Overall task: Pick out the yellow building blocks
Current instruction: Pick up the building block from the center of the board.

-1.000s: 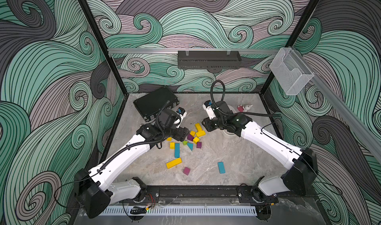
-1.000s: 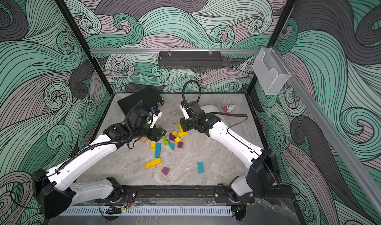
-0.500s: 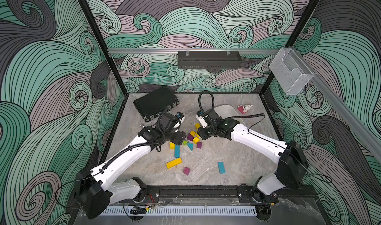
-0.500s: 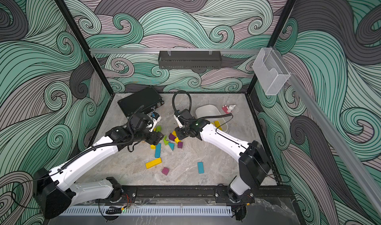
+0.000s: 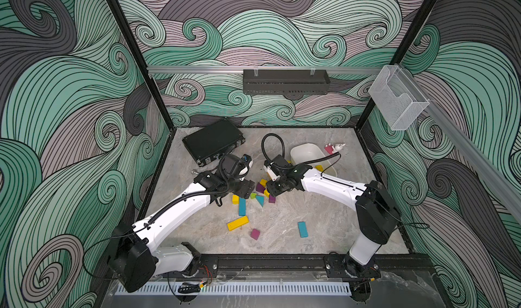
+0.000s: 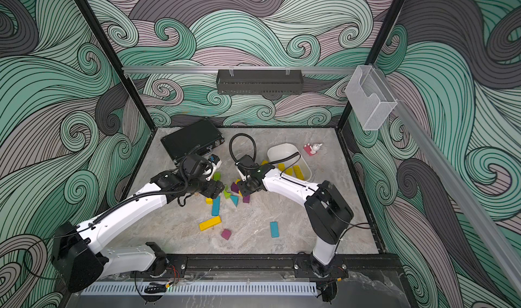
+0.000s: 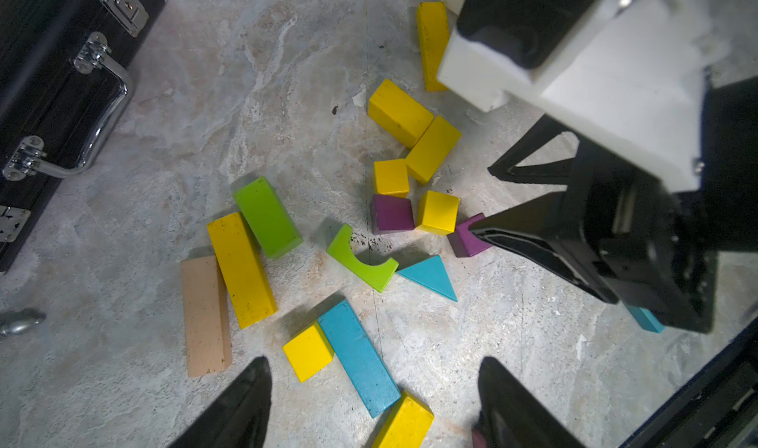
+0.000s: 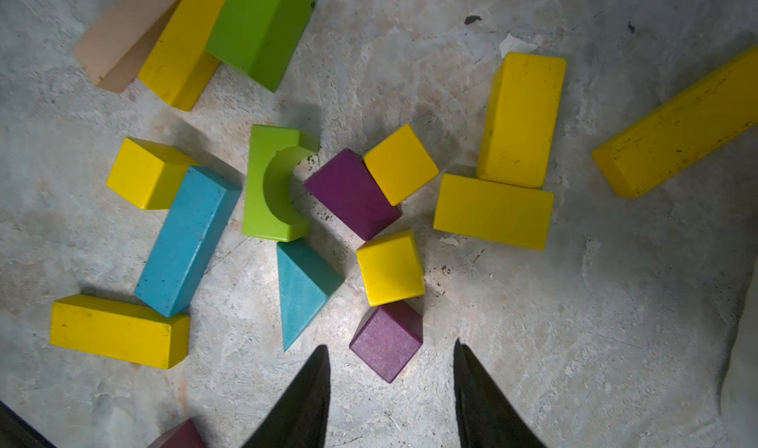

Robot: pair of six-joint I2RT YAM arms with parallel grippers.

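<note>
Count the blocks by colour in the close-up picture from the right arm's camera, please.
Yellow blocks: 8
Green blocks: 2
Blue blocks: 2
Purple blocks: 3, one cut off at the edge
Tan block: 1
Total: 16

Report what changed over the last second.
The right gripper came down over the block pile; it now hangs open and empty by a purple cube. No grasp or release shows. The left gripper barely shifted, open over the pile. The yellow building blocks on the table, the blue block and the black case stayed put.
</note>
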